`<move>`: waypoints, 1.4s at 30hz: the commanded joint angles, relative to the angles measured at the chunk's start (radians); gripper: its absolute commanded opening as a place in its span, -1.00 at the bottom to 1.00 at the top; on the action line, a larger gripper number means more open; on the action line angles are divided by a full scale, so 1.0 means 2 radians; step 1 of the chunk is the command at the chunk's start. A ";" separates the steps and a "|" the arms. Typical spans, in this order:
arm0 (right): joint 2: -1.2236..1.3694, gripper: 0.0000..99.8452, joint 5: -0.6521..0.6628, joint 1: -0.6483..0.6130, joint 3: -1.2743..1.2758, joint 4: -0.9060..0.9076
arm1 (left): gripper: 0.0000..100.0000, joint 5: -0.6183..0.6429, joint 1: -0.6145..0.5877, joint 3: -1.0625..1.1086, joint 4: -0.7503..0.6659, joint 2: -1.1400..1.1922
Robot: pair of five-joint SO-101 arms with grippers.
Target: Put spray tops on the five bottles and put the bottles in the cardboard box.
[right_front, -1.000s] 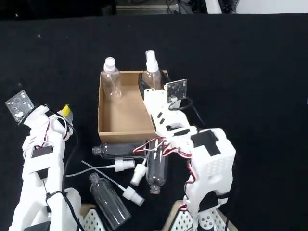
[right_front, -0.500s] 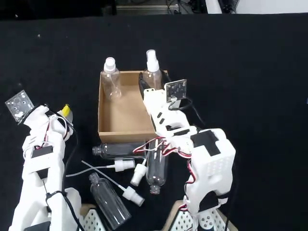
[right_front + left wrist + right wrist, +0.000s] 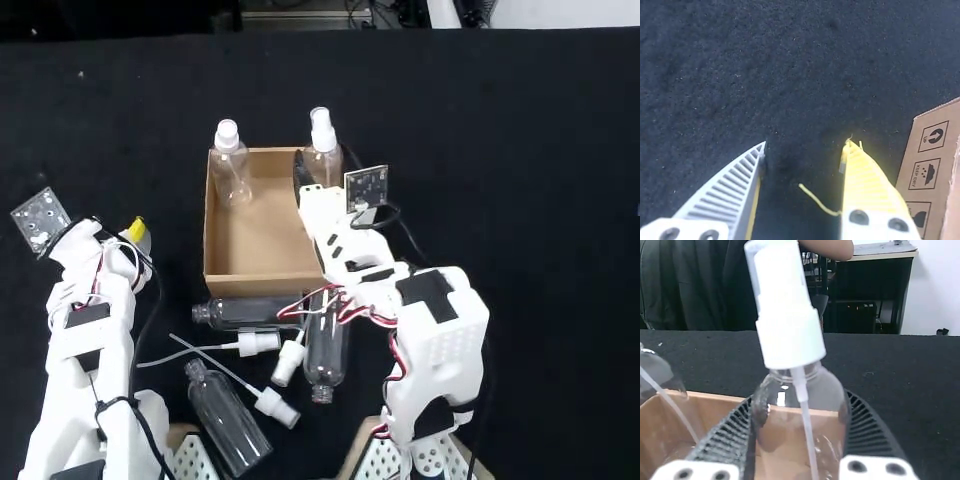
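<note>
a black-covered table (image 3: 520,150) is seen from above, with two white arms set at its near edge. an open cardboard box (image 3: 250,285) is placed at the middle of the table. the right gripper (image 3: 312,178) is positioned at the box's far right corner, and its black jaws are part open around the body of a capped bottle (image 3: 322,150), which is upright there. in the right wrist view the bottle is between the parted jaws, with the box's far wall seen behind it; whether its base is resting on the box floor cannot be told. the left gripper (image 3: 805,150) is spread wide over bare table just beside the box's left wall, and nothing is held in it. a second capped bottle (image 3: 230,165) is stood upright in the box's far left corner. three uncapped bottles (image 3: 240,312) are laid on the table in front of the box, one along its front wall, one by the right arm's base and one nearer the left arm. three loose spray tops (image 3: 258,343) are scattered between them.
</note>
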 commanded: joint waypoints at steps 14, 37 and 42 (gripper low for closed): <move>-0.001 -0.44 0.001 -0.010 -0.016 -0.009 | -0.57 0.005 0.001 -0.004 -0.007 -0.004; -0.001 -0.21 0.001 -0.011 -0.017 -0.009 | -0.57 0.005 0.001 -0.004 -0.007 -0.005; -0.007 -0.21 0.001 -0.011 -0.013 -0.021 | -0.57 0.005 0.001 -0.004 -0.007 -0.005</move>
